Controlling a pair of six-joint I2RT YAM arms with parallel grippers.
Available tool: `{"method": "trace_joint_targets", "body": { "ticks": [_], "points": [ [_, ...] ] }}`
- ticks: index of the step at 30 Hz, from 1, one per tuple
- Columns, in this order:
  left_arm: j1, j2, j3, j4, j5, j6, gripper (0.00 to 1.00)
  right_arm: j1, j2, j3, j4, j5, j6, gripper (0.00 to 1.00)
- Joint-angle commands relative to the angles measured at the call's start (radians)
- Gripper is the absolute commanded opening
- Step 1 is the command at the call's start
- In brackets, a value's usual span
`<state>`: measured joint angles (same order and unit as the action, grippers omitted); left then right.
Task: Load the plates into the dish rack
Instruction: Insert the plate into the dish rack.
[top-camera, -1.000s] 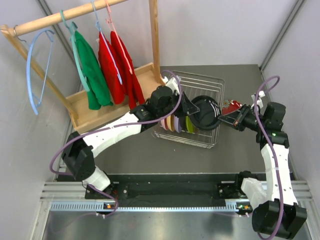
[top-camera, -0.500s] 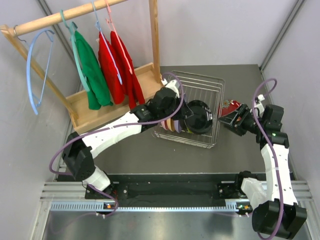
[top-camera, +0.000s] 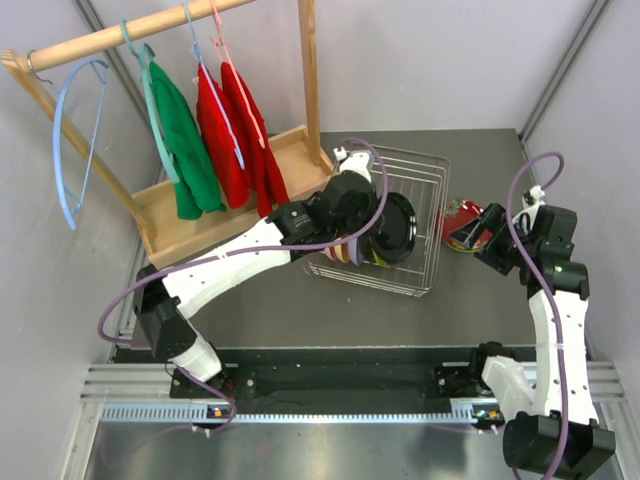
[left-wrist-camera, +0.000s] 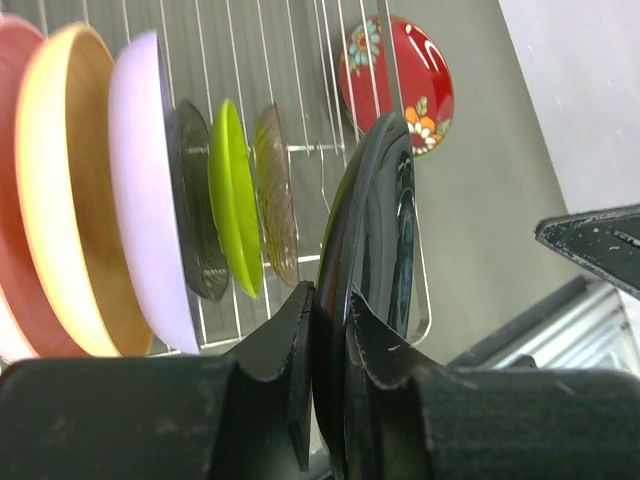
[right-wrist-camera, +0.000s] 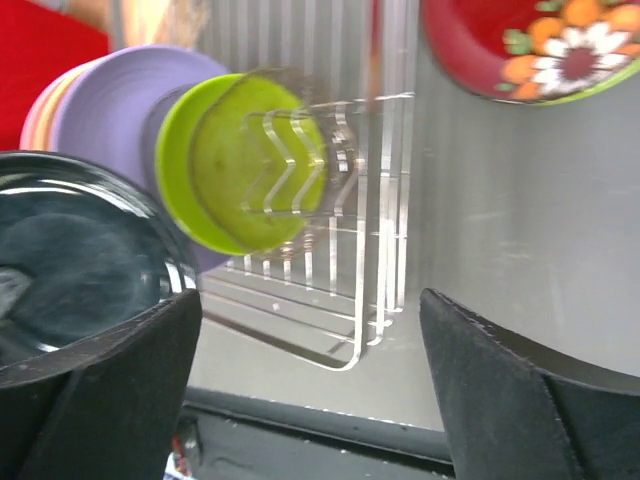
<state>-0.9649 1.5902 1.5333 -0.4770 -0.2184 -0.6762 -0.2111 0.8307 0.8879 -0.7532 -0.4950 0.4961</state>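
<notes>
Your left claw (left-wrist-camera: 325, 300) pinched the dark plate (left-wrist-camera: 375, 230) by its rim, upright over the rack (top-camera: 420, 175) beside 6 slotted plates (left-wrist-camera: 140, 180). The next move called for lowering it into a free slot. Your right claw (right-wrist-camera: 308, 300) gaped empty (near the red plate (top-camera: 460, 222)).

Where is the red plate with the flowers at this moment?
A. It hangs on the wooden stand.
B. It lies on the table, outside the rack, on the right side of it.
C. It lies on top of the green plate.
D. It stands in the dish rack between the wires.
B: the red plate lies on the table to the right of the dish rack, outside its wire side.
</notes>
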Motion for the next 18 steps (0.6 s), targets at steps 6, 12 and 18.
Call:
{"method": "trace_joint_targets", "body": {
  "ticks": [6, 12, 18],
  "points": [
    [-0.055, 0.08, 0.191, -0.141, -0.206, 0.087, 0.0, -0.039, -0.019, 0.056, -0.066, 0.182, -0.034, 0.97],
    [-0.086, 0.142, 0.286, -0.227, -0.301, 0.112, 0.0, -0.093, -0.024, 0.054, -0.081, 0.162, -0.05, 0.98],
    [-0.118, 0.238, 0.413, -0.305, -0.381, 0.122, 0.0, -0.102, -0.028, 0.049, -0.078, 0.148, -0.048, 0.98]
  ]
}}
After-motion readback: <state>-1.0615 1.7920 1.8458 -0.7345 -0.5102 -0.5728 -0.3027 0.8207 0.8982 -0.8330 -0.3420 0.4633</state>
